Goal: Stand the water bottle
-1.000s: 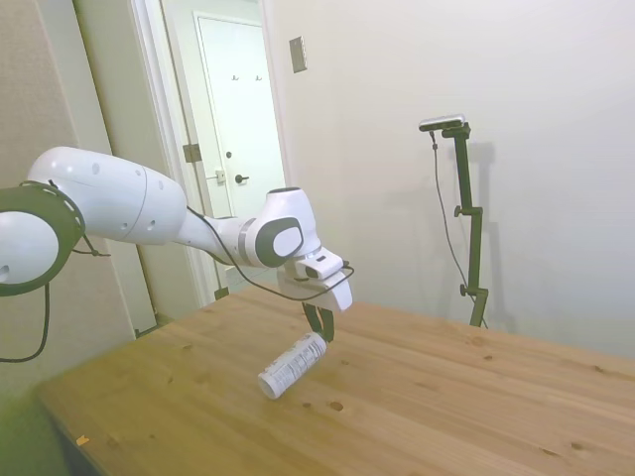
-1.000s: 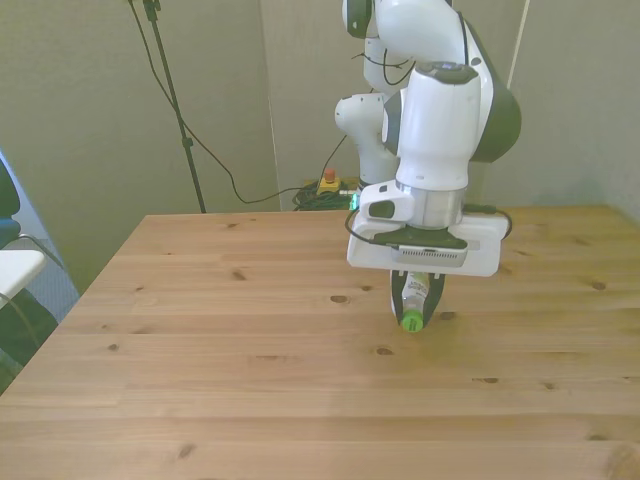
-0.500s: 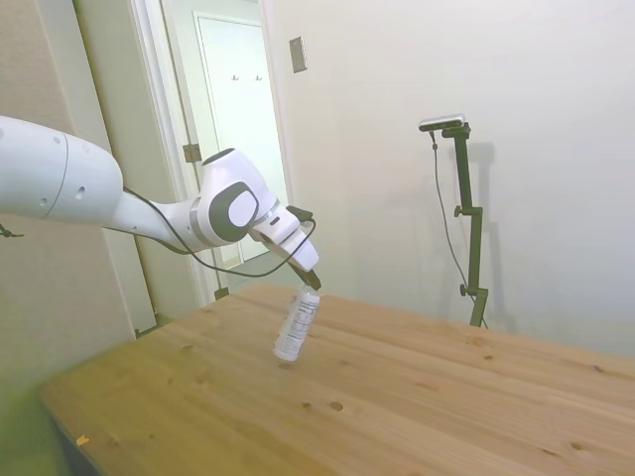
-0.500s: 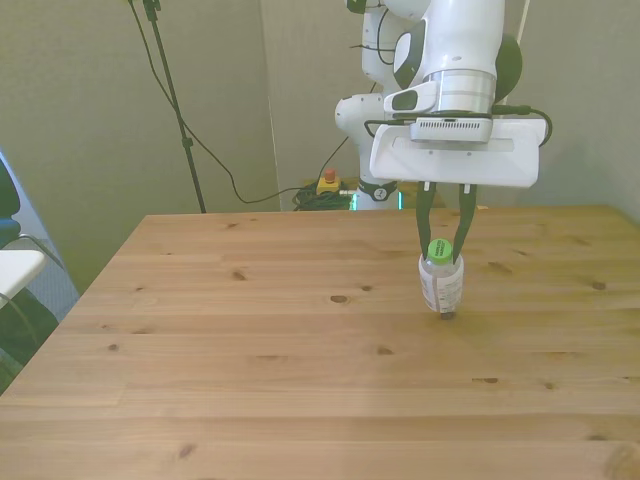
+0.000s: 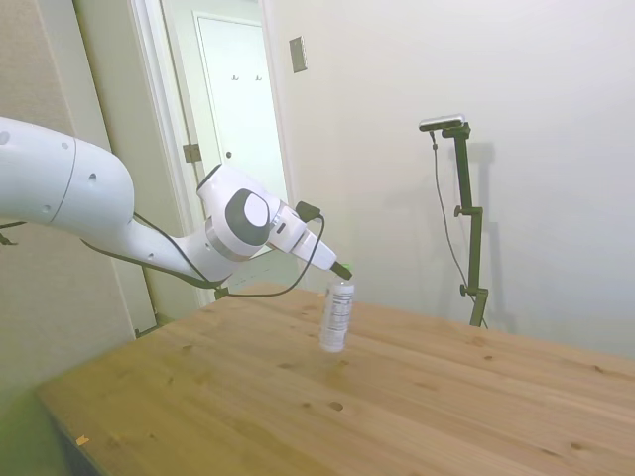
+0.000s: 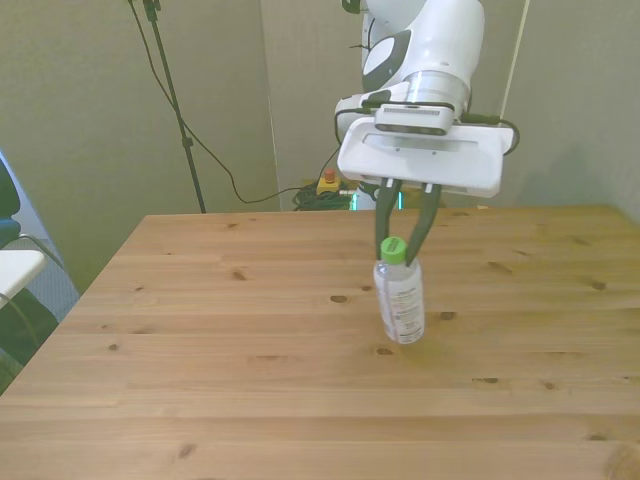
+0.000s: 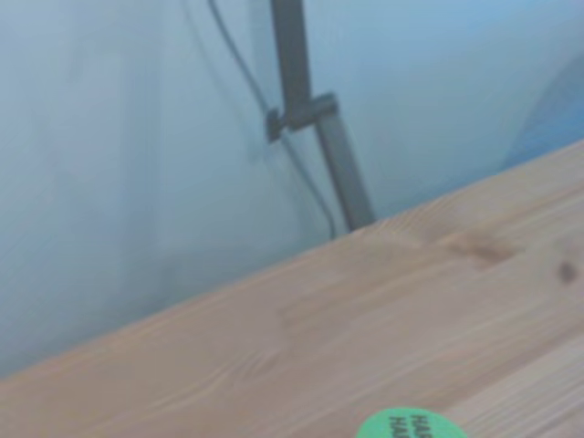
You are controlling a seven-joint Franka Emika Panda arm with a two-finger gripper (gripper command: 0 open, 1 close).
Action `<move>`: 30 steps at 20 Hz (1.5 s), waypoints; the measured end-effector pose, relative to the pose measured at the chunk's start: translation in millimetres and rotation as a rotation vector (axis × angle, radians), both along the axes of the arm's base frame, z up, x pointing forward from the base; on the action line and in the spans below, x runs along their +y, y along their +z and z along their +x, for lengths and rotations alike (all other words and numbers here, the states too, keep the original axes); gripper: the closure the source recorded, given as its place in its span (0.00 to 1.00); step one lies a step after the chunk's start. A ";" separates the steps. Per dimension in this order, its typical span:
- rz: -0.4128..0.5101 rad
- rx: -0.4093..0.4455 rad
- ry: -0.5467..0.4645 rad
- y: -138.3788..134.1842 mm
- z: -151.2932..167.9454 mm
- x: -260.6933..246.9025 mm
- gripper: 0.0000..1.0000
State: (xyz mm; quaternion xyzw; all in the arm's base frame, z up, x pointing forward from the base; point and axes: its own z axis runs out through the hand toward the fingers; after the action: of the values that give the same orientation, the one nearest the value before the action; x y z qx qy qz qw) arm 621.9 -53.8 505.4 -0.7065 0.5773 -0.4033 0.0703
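Here one water bottle (image 6: pixel 400 301) hung nearly upright above the bench (image 6: pixel 230 380), its green cap (image 6: pixel 393 248) pinched between the clenched jaws (image 6: pixel 398 244).

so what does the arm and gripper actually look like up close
The arm is glossy white with rounded links and grey discs at the joints. A thin black cable loops loosely under the wrist. The gripper has a wide, flat white body with a dark slot along its face, and two slim dark fingers taper down from it.
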 end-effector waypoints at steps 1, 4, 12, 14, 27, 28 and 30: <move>-0.021 -0.027 -0.031 2.1 4.4 -8.2 1.00; -0.069 -0.099 -0.104 0.6 20.1 -20.4 1.00; -0.099 -0.100 -0.163 -43.6 42.3 -12.5 0.00; -0.100 -0.094 -0.163 -47.2 43.0 -11.6 0.00; -0.102 -0.082 -0.169 -50.0 43.3 -6.4 0.00; -0.098 -0.084 -0.169 -49.0 43.1 -5.4 0.00; -0.083 -0.081 -0.166 -46.5 41.5 -1.4 0.00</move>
State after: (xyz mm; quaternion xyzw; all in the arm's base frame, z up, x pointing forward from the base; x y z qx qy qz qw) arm 663.5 -55.2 458.9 -0.6415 0.6133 -0.4597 0.0308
